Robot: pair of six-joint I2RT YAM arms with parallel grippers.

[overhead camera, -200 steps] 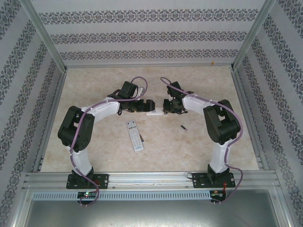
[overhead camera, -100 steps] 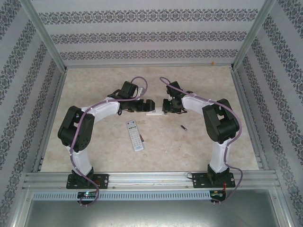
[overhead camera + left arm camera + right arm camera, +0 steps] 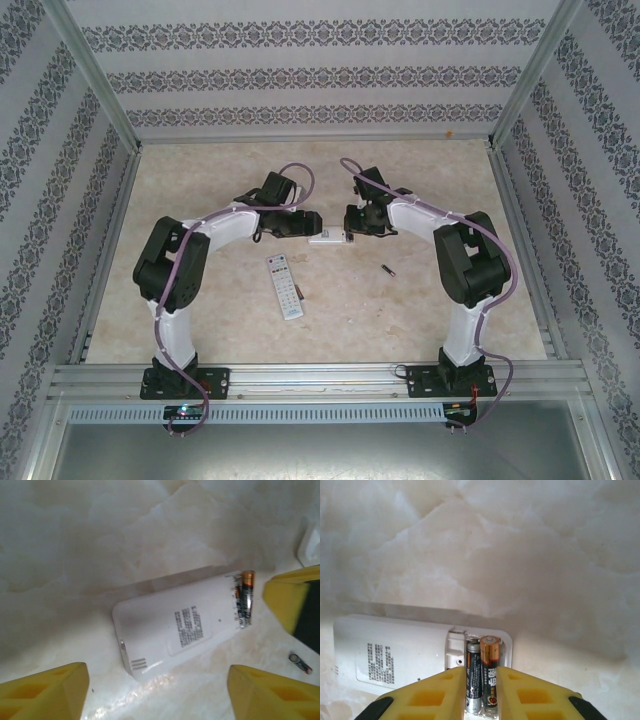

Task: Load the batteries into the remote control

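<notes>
Right claw (image 3: 481, 682) is down low and nearly closed, its yellow fingers (image 3: 445, 692) flanking the two batteries (image 3: 490, 672) that show in the narrow gap. Pinching them or only straddling them? I cannot tell. Both cells lie side by side, lengthwise in the open compartment at the end of the white remote (image 3: 395, 652). The darker one is on the left and the copper-capped one on the right, cap pointing away from my wrist. The remote lies face-down, label up, flat on the marbled table (image 3: 530, 555). Over to my left claw (image 3: 155, 680): fingers spread wide apart above the table, with the remote's rounded end just ahead of them. From this side I catch a battery at the far end of the remote, with the right claw's yellow finger just beside it. From above, both claws meet over the remote at mid-table. A second remote (image 3: 284, 287), buttons up, lies nearer my bases, and a loose battery (image 3: 387, 269) sits alone on the table, well apart to its right.
</notes>
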